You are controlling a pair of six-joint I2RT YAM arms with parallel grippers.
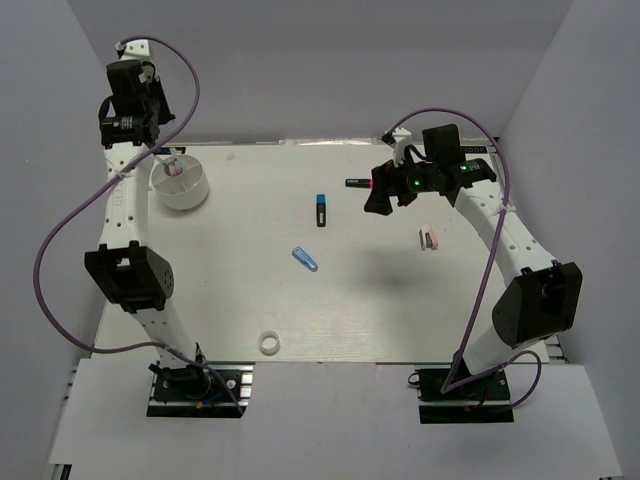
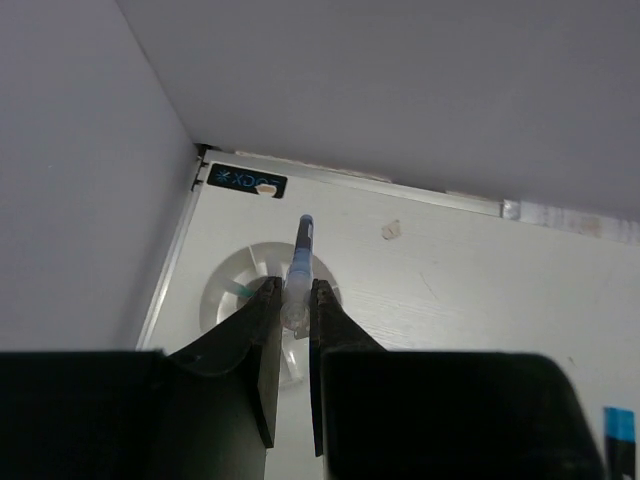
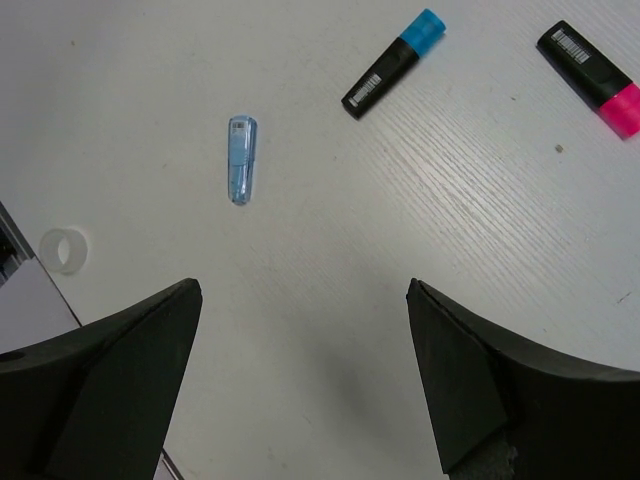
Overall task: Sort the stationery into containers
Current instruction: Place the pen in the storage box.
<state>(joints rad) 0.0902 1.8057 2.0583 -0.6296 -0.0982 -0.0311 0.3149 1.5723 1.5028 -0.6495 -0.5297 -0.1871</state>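
Observation:
My left gripper (image 2: 291, 292) is shut on a thin blue pen (image 2: 301, 250) with a clear end, held above the white round tub (image 2: 222, 285). A teal pen (image 2: 240, 292) lies inside the tub. From above, the left gripper (image 1: 160, 152) hangs over the tub (image 1: 181, 186) at the back left. My right gripper (image 3: 302, 290) stands wide open over bare table, nothing between its fingers. Ahead of it lie a translucent blue tube (image 3: 241, 158), a black marker with a blue end (image 3: 393, 65), a black marker with a pink end (image 3: 590, 78) and a white tape ring (image 3: 64, 250).
A small white and pink item (image 1: 429, 238) lies right of centre near the right arm. Purple cables loop around both arms. Grey walls close in the table on the left, back and right. The tape ring (image 1: 268, 343) sits near the front edge.

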